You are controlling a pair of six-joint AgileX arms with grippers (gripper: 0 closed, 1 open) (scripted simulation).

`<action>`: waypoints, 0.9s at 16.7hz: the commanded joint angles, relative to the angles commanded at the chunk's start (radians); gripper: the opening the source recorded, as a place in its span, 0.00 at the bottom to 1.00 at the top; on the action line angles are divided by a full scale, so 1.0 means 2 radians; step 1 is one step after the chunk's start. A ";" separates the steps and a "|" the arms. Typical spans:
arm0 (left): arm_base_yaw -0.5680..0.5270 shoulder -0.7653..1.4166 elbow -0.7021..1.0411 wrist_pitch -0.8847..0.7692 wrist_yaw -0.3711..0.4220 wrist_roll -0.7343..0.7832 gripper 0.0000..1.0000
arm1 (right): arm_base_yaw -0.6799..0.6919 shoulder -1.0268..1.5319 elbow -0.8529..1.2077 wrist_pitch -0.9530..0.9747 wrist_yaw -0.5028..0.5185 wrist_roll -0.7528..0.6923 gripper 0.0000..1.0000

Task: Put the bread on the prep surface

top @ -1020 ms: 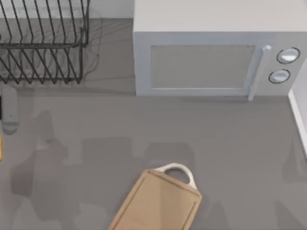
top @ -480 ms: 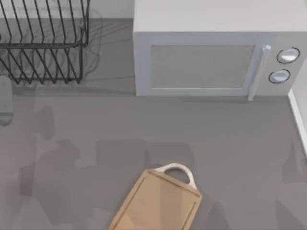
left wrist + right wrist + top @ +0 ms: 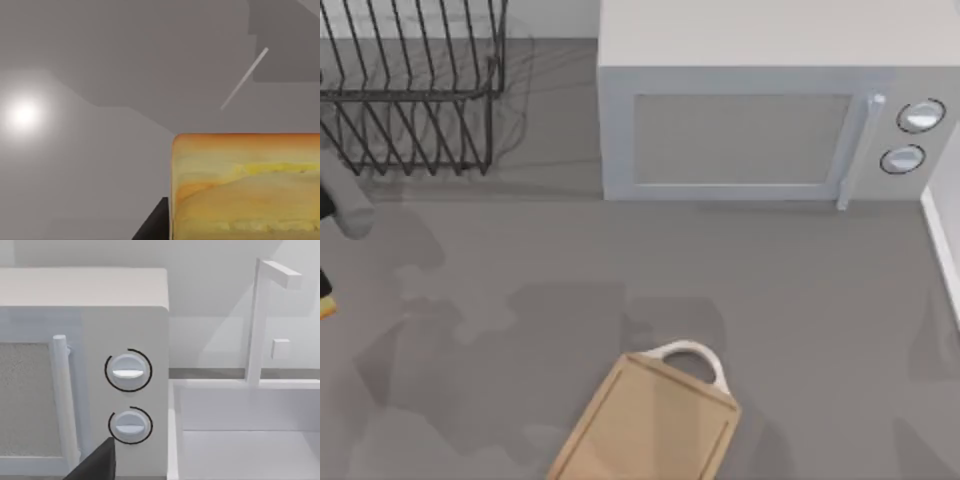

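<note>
Grey countertop (image 3: 520,300) spanned the whole top view. White microwave (image 3: 770,110) stood at the back, right of centre, door shut, vertical handle and two round dials (image 3: 128,371) on its right side; the right wrist view faced those dials, with a white sink (image 3: 250,440) and faucet (image 3: 260,315) just beside the microwave. Black wire dish rack (image 3: 410,85) sat at the back left corner. Cutting board (image 3: 650,420), light tan, lay at the front edge near centre, tilted, white loop handle pointing toward the microwave; its surface was bare.

Left gripper (image 3: 328,250) was at the far left edge of the top view, well apart from the board, part of the arm visible as a grey piece in front of the rack. Bread (image 3: 245,185), orange-yellow with toasted faces, sat close under the left wrist camera, above the countertop, a dark finger edge beside it; the gripper appeared to be holding it. A sliver of orange showed at the top view's left edge.

Right gripper: a dark finger tip was visible in the right wrist view; opening cannot be told.
</note>
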 joint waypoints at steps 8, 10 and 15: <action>-0.061 0.040 0.004 0.018 -0.010 -0.395 0.00 | 0.000 0.000 0.000 0.000 0.000 0.000 1.00; -0.084 0.049 0.007 0.021 -0.011 -0.509 0.00 | 0.000 0.000 0.000 0.000 0.000 0.000 1.00; -0.153 0.068 0.017 0.026 -0.013 -0.800 0.00 | 0.000 0.000 0.000 0.000 0.000 0.000 1.00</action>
